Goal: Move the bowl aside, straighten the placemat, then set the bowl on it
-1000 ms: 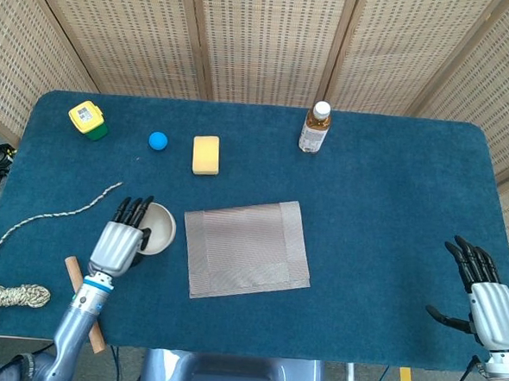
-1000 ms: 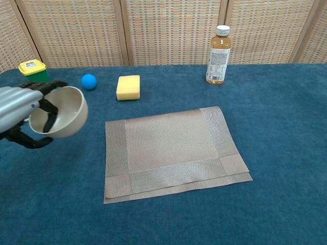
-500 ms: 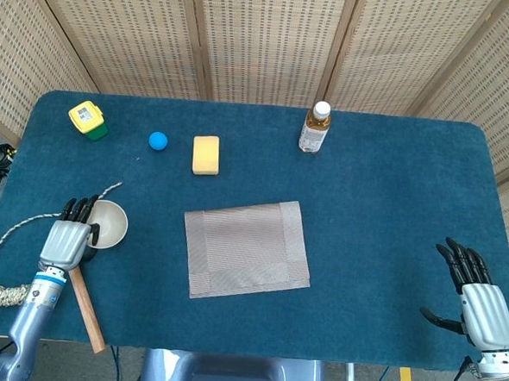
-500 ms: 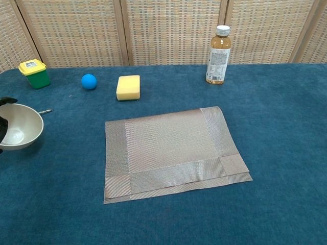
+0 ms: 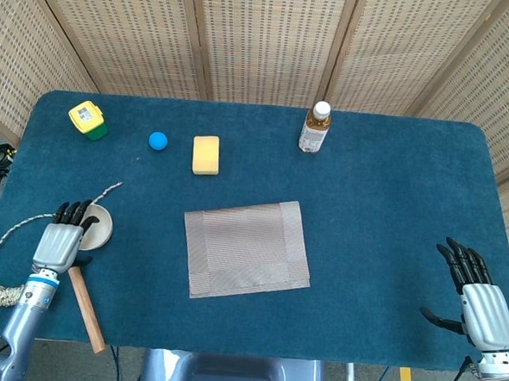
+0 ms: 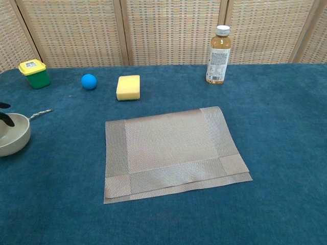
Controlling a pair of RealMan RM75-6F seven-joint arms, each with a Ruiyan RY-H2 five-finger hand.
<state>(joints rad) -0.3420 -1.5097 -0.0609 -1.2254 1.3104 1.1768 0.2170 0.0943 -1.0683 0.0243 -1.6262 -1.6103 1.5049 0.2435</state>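
Stretching wall to wall beneath woven screens point(image 5: 264, 36), blue surface point(image 5: 392, 207) carries placemat point(image 5: 246, 249) — bowl point(image 5: 97, 227) left of it, my left hand point(image 5: 58, 244) fingers letting go of it, right hand point(image 5: 482, 310) fingers spread.

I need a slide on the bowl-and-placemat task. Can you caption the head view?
Left hand lets go of the bowl at the table's left edge, clear of the skewed placemat.

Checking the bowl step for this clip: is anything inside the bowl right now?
Only the left hand's dark fingers reach over the bowl's rim. The visible inner wall looks bare, but the hand and the frame edge hide part of the interior.
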